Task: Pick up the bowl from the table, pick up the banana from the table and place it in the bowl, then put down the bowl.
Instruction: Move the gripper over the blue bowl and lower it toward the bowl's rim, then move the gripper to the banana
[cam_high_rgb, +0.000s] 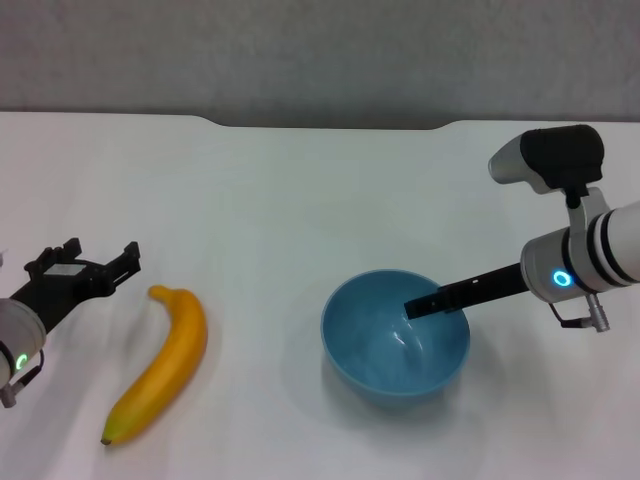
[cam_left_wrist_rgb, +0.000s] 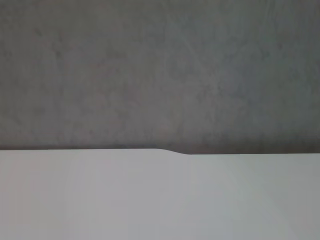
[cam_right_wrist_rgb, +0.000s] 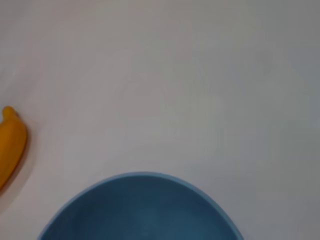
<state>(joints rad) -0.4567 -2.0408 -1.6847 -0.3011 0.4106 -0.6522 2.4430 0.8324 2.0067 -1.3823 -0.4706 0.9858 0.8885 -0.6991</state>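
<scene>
Banana (cam_high_rgb: 160, 366) lies on table (cam_high_rgb: 300, 200), left gripper (cam_high_rgb: 95, 265) beside it, fingers spread. Right gripper (cam_high_rgb: 430, 302) reaches level over bowl (cam_high_rgb: 395, 340) rim; finger state unclear.

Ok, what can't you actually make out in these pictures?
- Right gripper: the head view shows one dark finger reaching over the bowl rim; the other can't be made out.
- Bowl: the right wrist view cuts off its near half.
- Banana: the right wrist view shows only one end.
- Left gripper: absent from its own wrist view, which shows only table and wall.
</scene>
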